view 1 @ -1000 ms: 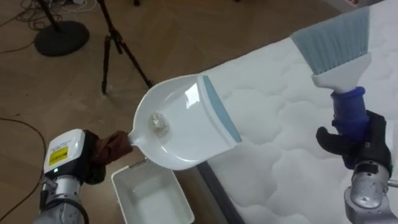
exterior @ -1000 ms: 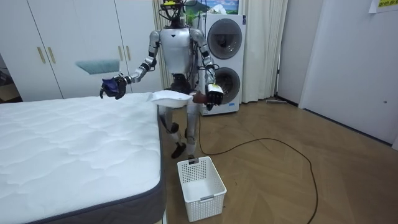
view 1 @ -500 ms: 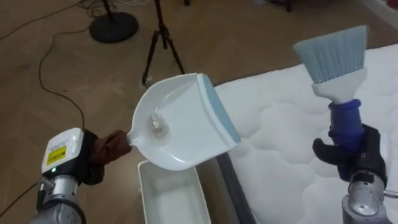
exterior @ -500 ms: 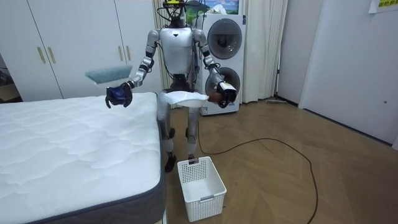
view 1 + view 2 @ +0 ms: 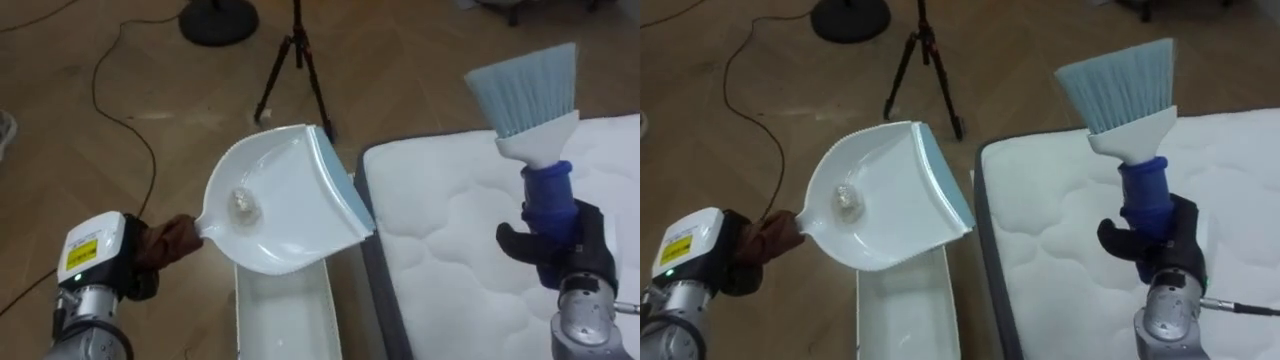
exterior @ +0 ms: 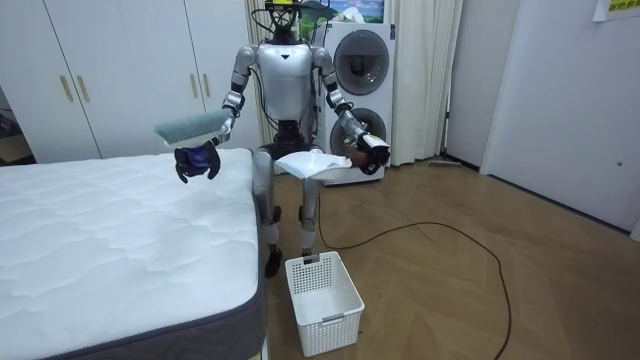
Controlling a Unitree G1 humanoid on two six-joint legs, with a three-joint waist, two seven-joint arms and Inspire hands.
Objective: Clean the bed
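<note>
We see open wooden floor (image 5: pixel 120 140) beside the white quilted mattress (image 5: pixel 450 200) edge, where the left hand (image 5: pixel 152 252) grips a white plastic dustpan (image 5: pixel 295 185) holding a small clear crumpled scrap (image 5: pixel 243 204) above a white plastic basket (image 5: pixel 285 320), while the right hand (image 5: pixel 562 252) clamps a blue-handled pale-bristled brush (image 5: pixel 525 95) over the mattress.

Under the right robot hand (image 5: pixel 555 250): white quilted bed (image 5: pixel 450 230), standing on wooden floor (image 5: pixel 90 140), with a dark band down the side toward the left robot hand (image 5: pixel 165 243). Just beside that edge, below and between the two robot hands: white plastic basket (image 5: pixel 285 320) on the boards. Beyond the left robot hand: black tripod (image 5: pixel 297 60) near the bed's corner, round black stand base (image 5: pixel 218 18) farther out.
</note>
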